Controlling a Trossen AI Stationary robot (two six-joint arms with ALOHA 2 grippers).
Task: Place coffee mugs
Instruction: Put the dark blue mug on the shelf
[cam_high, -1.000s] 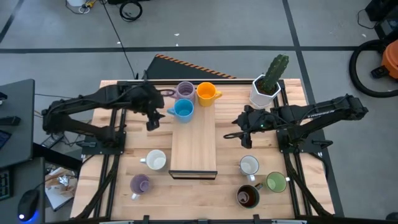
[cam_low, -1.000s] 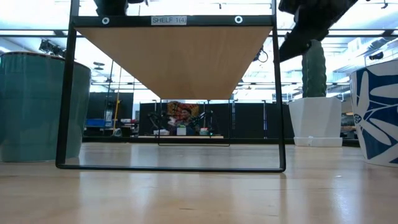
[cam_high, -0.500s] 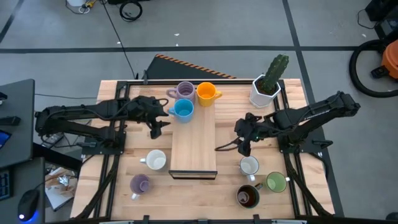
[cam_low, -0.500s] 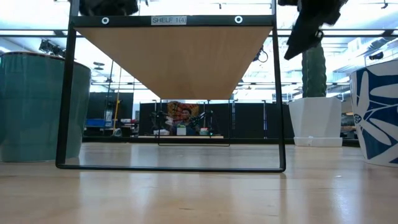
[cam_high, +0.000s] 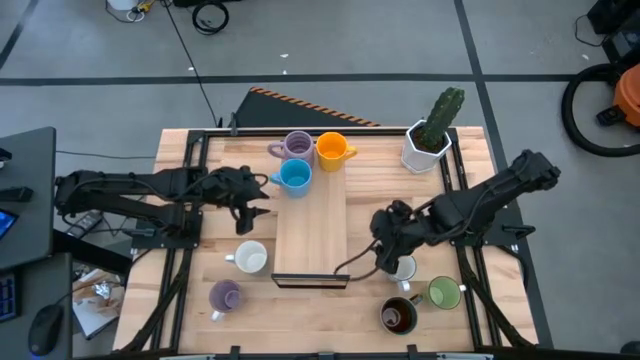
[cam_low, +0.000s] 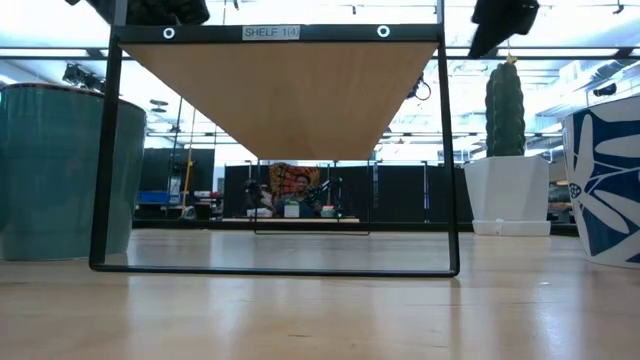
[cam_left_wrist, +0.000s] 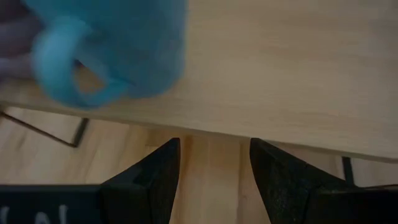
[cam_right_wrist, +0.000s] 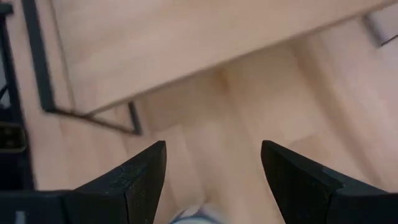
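A lilac mug (cam_high: 297, 146), an orange mug (cam_high: 331, 150) and a blue mug (cam_high: 294, 175) stand on the far end of the wooden shelf top (cam_high: 312, 230). On the table stand a white mug (cam_high: 249, 257) and a lilac mug (cam_high: 224, 295) to the left of the shelf. To its right stand a white mug (cam_high: 401, 267), a green mug (cam_high: 443, 293) and a dark brown mug (cam_high: 398, 315). My left gripper (cam_high: 252, 197) is open and empty, left of the shelf, near the blue mug (cam_left_wrist: 112, 50). My right gripper (cam_high: 386, 255) is open and empty, over the table beside the right white mug.
A white pot with a green cactus (cam_high: 428, 140) stands at the table's far right. The shelf rests on a black wire frame (cam_low: 100, 150), with open space under its top. Bare table lies between the shelf and the mugs on either side.
My right gripper has gone toward the table's near edge, along the shelf's right side, to the right white mug. It has stayed open. My left arm has sunk lower, with its gripper staying beside the shelf's left side.
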